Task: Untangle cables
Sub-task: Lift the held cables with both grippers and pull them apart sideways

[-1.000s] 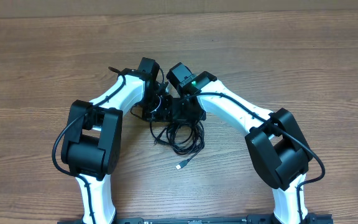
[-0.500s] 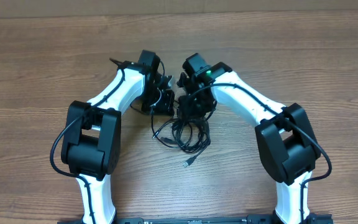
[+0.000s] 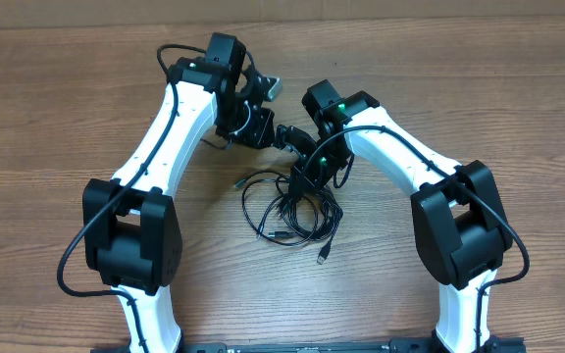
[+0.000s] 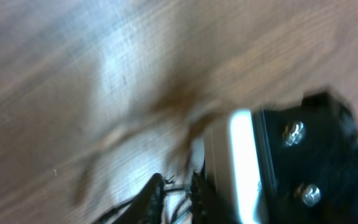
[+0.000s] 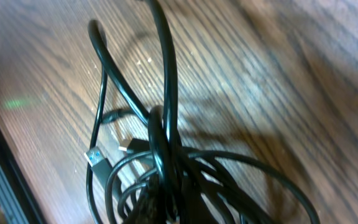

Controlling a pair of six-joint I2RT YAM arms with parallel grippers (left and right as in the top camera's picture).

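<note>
Overhead, two white-and-black arms (image 3: 165, 127) reach inward over a brown wood-grain surface (image 3: 67, 118), and one tangle of thin black cables (image 3: 292, 211) lies between them near the middle, in front of both wrists. How many separate cords make up the tangle cannot be counted, because the loops overlap. Two plug ends stand clear of it in the overhead view: one plug (image 3: 324, 257) at the near right edge and a second plug (image 3: 241, 183) at the far left edge, both resting on the wood. The right end effector (image 3: 307, 176) sits at the top of the tangle with its jaws fully closed on a bunch of strands; in the right wrist view these strands gather into one thick bundle close to the camera, and a blue-tongued connector (image 5: 95, 155) lies beside them. One green light (image 3: 339, 101) glows on the right wrist. The left end effector (image 3: 263, 126) is just beyond the tangle, near the right one; its jaws are slightly apart, but the left wrist view is blurred, so whether they hold anything cannot be told.
</note>
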